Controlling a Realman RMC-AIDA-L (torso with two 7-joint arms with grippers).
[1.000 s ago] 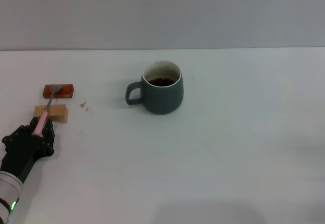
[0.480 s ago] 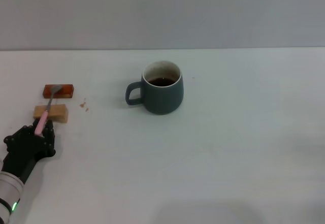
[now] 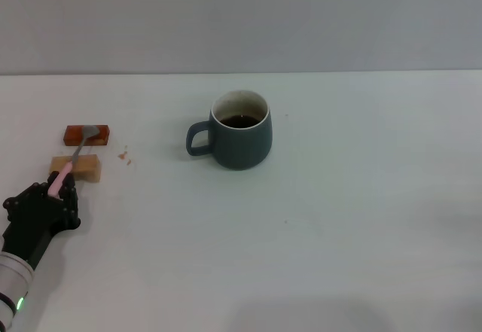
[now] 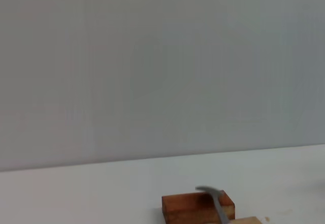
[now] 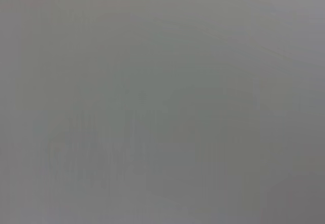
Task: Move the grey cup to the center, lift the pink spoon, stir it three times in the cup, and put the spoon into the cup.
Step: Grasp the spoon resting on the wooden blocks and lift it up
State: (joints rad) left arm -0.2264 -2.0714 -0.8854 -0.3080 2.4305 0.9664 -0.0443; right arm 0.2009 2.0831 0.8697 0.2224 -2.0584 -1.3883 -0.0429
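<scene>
The grey cup [image 3: 242,139] stands at the table's middle with its handle toward my left and dark liquid inside. The pink spoon [image 3: 73,154] lies far left, its grey bowl over the reddish-brown block [image 3: 86,134], its neck across the tan block [image 3: 76,167]. My left gripper [image 3: 57,189] is shut on the pink handle's near end. In the left wrist view the spoon's bowl and neck [image 4: 214,199] show above the reddish-brown block [image 4: 189,207]. My right gripper is out of view.
A few small brown crumbs [image 3: 125,156] lie on the white table [image 3: 339,219] just right of the blocks. A grey wall runs behind the table's far edge.
The spoon's bowl has swung slightly to the right over the reddish-brown block, and my left gripper has shifted a little along the handle. The cup has not moved.
</scene>
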